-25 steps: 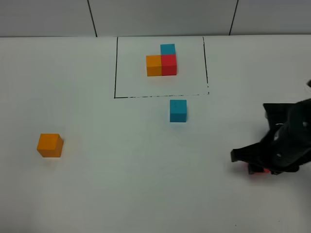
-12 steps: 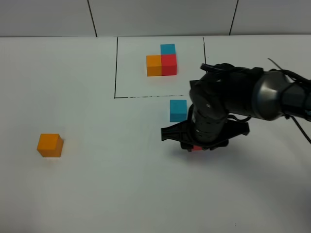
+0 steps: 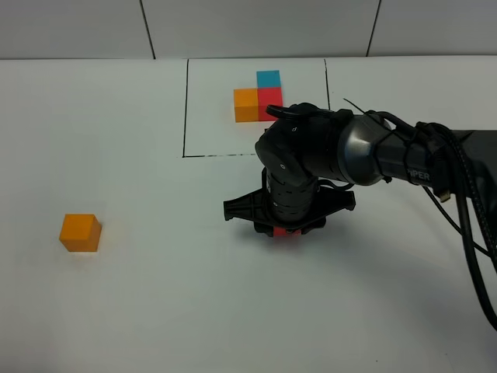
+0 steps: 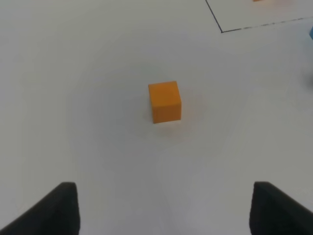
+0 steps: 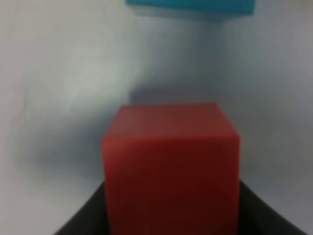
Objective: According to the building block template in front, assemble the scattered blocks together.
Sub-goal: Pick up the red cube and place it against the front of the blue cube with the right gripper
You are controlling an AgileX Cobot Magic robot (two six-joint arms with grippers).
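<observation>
The building block template (image 3: 258, 98) is an orange, red and blue L inside a black-lined rectangle at the back centre. Of the scattered blocks, the orange cube (image 3: 80, 232) sits alone at the left, and it also lies ahead of my open left gripper (image 4: 168, 210) as the orange cube (image 4: 165, 101). My right gripper (image 3: 285, 228) is shut on the red cube (image 5: 171, 166), low over the table just in front of the frame. The blue cube (image 5: 190, 5) lies just beyond the red one. In the exterior view the arm hides it.
The black frame line (image 3: 185, 109) runs just behind my right arm. The right arm's dark body and cables (image 3: 435, 167) stretch from the right edge to the middle. The white table (image 3: 155, 311) has bare surface in front and between the orange cube and the arm.
My right arm has swept from the right edge to the middle, carrying the red cube, and now covers the blue cube. The orange cube has not moved.
</observation>
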